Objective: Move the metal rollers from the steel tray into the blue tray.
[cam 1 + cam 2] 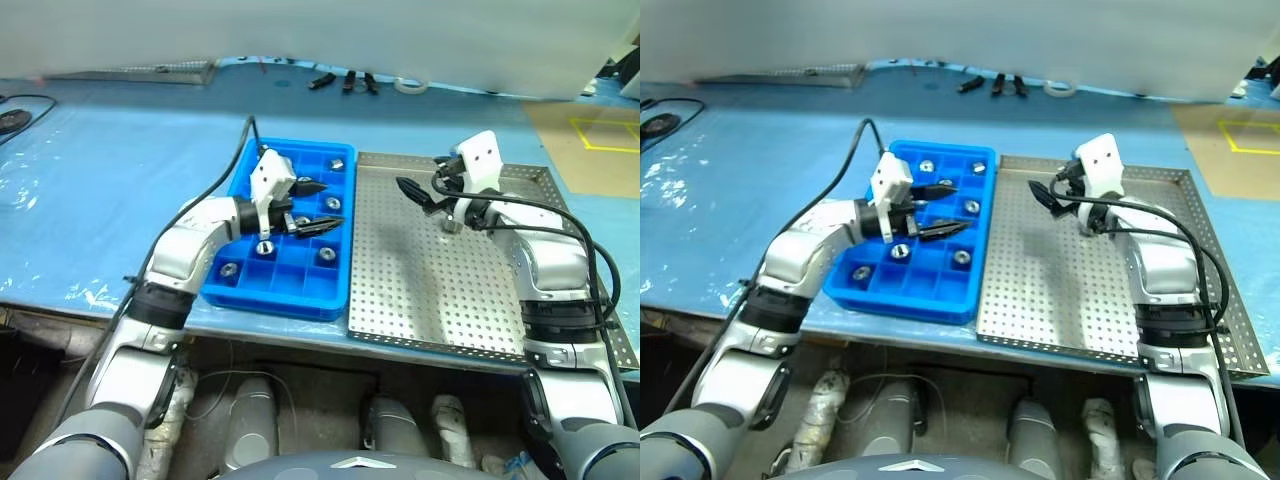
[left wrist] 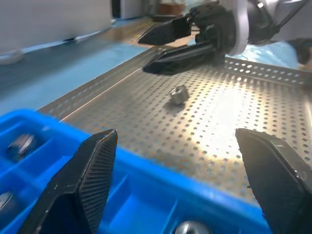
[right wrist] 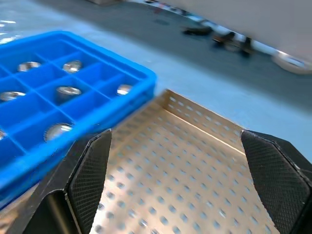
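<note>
Nearest the robot, the blue tray (image 1: 285, 295) sits edge to edge with the steel tray (image 1: 420, 300) on its right. The left gripper (image 1: 312, 207) hovers over the blue tray's middle cells, pointing right toward the steel tray, its two fingers well apart and nothing between them. Several rollers (image 1: 229, 269) already sit in blue cells, one per compartment, along the near row and further back.

Further out, the right gripper (image 1: 418, 192) hangs over the far part of the steel tray, fingers spread wide and empty. One roller (image 2: 179, 94) is left on the perforated floor, just below and beside that gripper, well in from the far rim. It looks to be standing on a flat end, its axis upright and hole facing up, though that is hard to make out for sure.

The risks from here, as a judgement: the roller is short and smooth, so a pinch that lands off-centre could squirt it sideways and send it rolling across the perforations. A late or high release over the blue tray could bounce it into an occupied cell. And both grippers work close together near the trays' shared edge, so a handover could clash.
</note>
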Controlling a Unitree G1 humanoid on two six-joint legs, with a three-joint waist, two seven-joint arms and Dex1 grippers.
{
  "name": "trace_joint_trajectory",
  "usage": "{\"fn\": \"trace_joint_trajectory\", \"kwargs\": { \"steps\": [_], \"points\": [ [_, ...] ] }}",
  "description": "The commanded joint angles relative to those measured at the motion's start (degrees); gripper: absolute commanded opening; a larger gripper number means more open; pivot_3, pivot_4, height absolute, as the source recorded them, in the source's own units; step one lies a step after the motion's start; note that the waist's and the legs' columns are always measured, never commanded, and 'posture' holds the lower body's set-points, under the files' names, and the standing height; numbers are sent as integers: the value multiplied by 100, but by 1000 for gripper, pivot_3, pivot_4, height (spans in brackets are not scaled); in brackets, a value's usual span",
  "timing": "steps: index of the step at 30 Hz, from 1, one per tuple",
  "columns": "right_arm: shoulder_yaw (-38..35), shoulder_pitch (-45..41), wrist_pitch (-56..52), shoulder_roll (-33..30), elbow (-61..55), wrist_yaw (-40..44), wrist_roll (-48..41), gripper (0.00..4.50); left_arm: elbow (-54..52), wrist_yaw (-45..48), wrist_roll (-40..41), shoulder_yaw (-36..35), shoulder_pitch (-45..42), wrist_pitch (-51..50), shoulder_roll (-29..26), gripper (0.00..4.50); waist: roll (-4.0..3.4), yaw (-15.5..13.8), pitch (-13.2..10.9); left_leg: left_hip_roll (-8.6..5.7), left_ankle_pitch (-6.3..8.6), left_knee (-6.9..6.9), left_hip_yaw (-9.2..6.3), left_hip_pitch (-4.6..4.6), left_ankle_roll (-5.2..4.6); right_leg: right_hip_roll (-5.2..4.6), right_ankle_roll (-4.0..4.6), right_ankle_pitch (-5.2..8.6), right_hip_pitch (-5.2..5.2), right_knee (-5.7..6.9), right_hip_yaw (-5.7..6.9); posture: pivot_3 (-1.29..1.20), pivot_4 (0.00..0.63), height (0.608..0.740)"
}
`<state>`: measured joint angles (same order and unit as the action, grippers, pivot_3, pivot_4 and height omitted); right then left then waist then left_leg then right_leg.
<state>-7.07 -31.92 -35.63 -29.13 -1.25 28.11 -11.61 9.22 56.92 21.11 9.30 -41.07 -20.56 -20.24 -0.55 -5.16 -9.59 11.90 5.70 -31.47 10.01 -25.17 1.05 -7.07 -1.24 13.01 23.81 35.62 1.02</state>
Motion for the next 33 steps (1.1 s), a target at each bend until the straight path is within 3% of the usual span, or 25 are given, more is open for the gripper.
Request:
{"fn": "trace_joint_trajectory", "kwargs": {
  "steps": [1, 9, 16, 26, 29, 33],
  "points": [
    [-209, 80, 4, 167, -68, -727, 249, 4452, 390, 215, -112, 21, -297, 331, 114, 4048, 0, 97, 0, 0, 0, 0, 3, -2, -2, 1, 0, 0, 5, 1, -5, -158, 150, 740],
    [-461, 194, 36, 956, 740, -1966, 416, 4452, 704, 407, -261, 38, -490, 518, 303, 4048, 0, 261, 0, -1, 14, -9, 13, -3, -37, -2, 2, 0, 8, 2, -15, -185, 150, 740],
    [-568, 50, 718, 1176, 1807, -2502, 570, 4452, 585, 441, -283, 28, -394, 466, 251, 4048, 0, 257, 0, -1, 19, -29, 15, -4, -47, -3, 4, -1, 5, 9, -21, -158, 150, 740],
    [-389, -82, 1250, 1280, 2696, -2487, 537, 4452, 349, 364, -280, -40, -151, 391, 102, 4048, 0, 258, 0, 1, 22, -39, 15, -1, -51, -3, 4, -1, -5, 10, -20, -116, 150, 740],
    [-364, -111, 1317, 1325, 2653, -2398, 491, 3810, 289, 371, -271, -62, -92, 355, 43, 4048, 0, 262, 0, 2, 23, -42, 15, 0, -52, -2, 6, -3, -6, 11, -20, -111, 150, 740],
    [-299, -161, 1264, 1322, 2445, -2247, 458, 2425, 114, 465, -206, -64, 32, 221, -83, 4048, 0, 258, 0, 2, 24, -42, 15, -1, -52, -2, 7, -3, -6, 10, -20, -103, 150, 740]
  ]
}}
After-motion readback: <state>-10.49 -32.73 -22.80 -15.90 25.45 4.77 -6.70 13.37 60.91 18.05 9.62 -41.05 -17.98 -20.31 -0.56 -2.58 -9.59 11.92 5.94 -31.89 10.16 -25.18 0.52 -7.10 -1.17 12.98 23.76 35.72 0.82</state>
